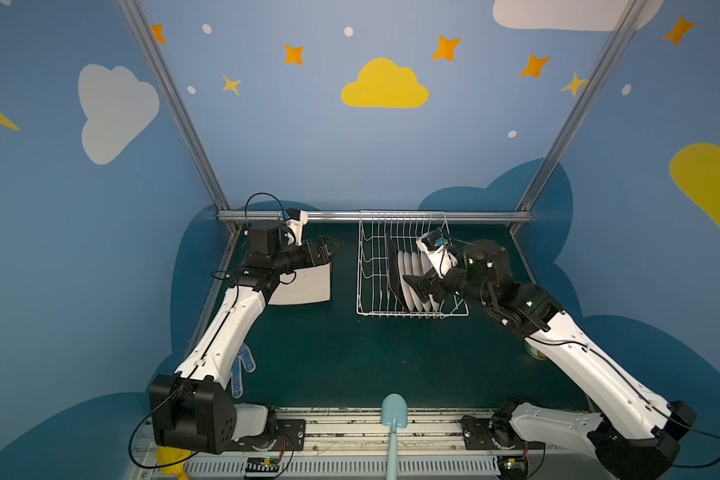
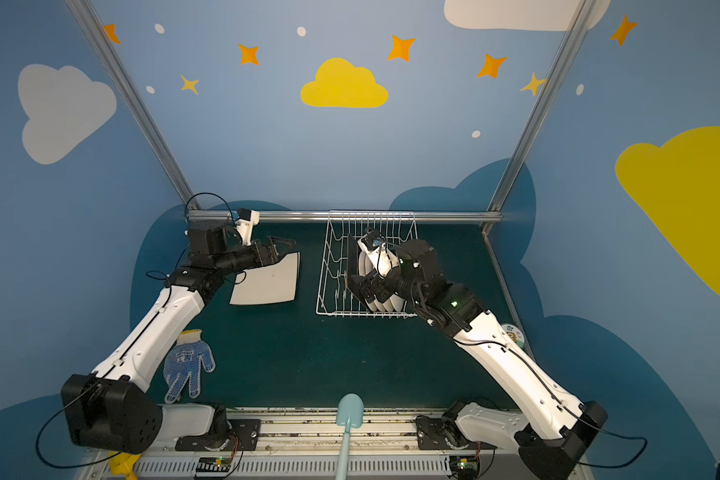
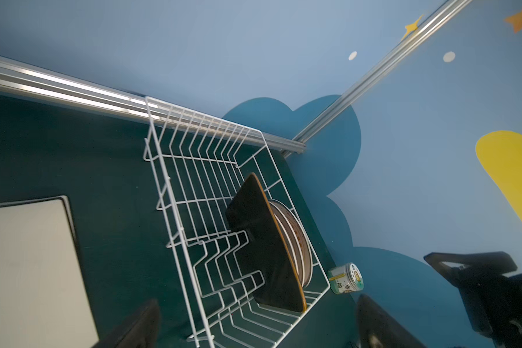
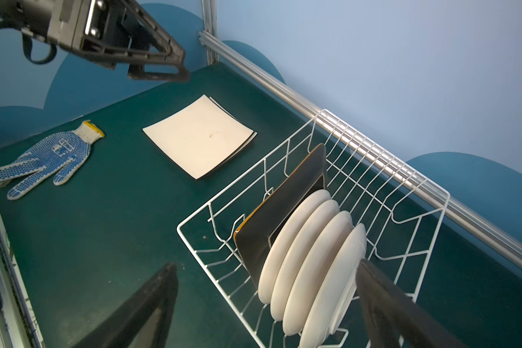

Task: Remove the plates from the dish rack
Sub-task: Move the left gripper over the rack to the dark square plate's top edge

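Plates [image 4: 311,256] in the dish rack [image 1: 368,266] number five by our count, two cream plates [image 4: 198,137] lie stacked on the desk [image 4: 118,226], left end effector [image 1: 334,249] and right end effector [image 1: 415,289] open, empty.

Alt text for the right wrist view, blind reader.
A white wire dish rack holds a black square plate and four round white plates on edge, framed by the open right end effector. Stacked cream square plates and a glove lie on the green table.
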### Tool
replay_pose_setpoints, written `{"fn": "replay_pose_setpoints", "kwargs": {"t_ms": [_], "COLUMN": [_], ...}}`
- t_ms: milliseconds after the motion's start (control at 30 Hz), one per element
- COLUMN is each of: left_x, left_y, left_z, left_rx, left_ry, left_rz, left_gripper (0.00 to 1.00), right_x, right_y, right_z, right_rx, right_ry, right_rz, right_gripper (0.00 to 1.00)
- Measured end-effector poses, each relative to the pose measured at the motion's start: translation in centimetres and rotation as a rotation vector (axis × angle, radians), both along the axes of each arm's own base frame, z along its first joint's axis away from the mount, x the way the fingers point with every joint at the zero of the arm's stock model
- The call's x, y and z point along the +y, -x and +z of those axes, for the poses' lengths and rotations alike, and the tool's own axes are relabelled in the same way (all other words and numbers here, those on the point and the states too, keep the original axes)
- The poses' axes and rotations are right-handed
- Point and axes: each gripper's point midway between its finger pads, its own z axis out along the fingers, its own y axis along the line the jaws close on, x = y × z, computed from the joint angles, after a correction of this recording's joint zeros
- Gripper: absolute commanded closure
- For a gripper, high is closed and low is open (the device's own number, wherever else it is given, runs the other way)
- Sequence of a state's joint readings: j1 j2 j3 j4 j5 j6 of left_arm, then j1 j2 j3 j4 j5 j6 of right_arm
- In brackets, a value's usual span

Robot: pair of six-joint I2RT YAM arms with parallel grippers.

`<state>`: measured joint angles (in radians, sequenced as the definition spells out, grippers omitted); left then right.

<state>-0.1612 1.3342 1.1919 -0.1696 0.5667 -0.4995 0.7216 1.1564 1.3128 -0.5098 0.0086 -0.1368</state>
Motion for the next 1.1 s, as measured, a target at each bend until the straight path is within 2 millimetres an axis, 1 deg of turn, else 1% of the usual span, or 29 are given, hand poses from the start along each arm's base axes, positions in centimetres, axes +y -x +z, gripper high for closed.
{"fn": "replay_pose_setpoints", "kwargs": {"t_ms": [100,233,400,467,533,633,767,867,1100], "left_x": [-1.5,-2.9,-4.4,-5.2,-5.8,-7.0,-8.6,-9.6,-11.8], "left_y": [0.4,0.9,0.0,-0.6,-0.9,-1.5,-2.5,-3.4,-5.7], "left_z": [0.0,0.4,2.0,2.0,1.4,-0.2,-2.1,-2.9,-4.0], "left_rx": [0.002,0.012,0.011,0.017,0.042,0.096,0.160,0.190,0.235], "left_ry": [-0.021,-0.053,-0.086,-0.100,-0.113,-0.128,-0.158,-0.171,-0.194], "left_rz": [-0.006,-0.003,0.011,0.015,0.015,0.006,-0.010,-0.022,-0.044], "left_gripper": [0.00,0.02,0.03,0.04,0.05,0.08,0.14,0.21,0.28], "right_x": [-0.4,-0.7,-0.8,-0.9,-0.9,-1.1,-1.3,-1.5,-2.4], "right_y": [-0.2,-0.4,-0.5,-0.5,-0.6,-0.7,-0.7,-0.6,-0.9], "right_z": [-0.3,-0.5,-0.6,-0.8,-0.8,-0.9,-1.3,-1.9,-3.6], "right_rx": [0.033,0.073,0.110,0.128,0.140,0.153,0.171,0.183,0.196], "right_ry": [-0.020,-0.045,-0.067,-0.078,-0.089,-0.103,-0.113,-0.110,-0.077], "right_rz": [-0.029,-0.060,-0.083,-0.096,-0.109,-0.131,-0.151,-0.165,-0.213], "right_gripper": [0.08,0.08,0.08,0.08,0.08,0.08,0.09,0.08,0.08]}}
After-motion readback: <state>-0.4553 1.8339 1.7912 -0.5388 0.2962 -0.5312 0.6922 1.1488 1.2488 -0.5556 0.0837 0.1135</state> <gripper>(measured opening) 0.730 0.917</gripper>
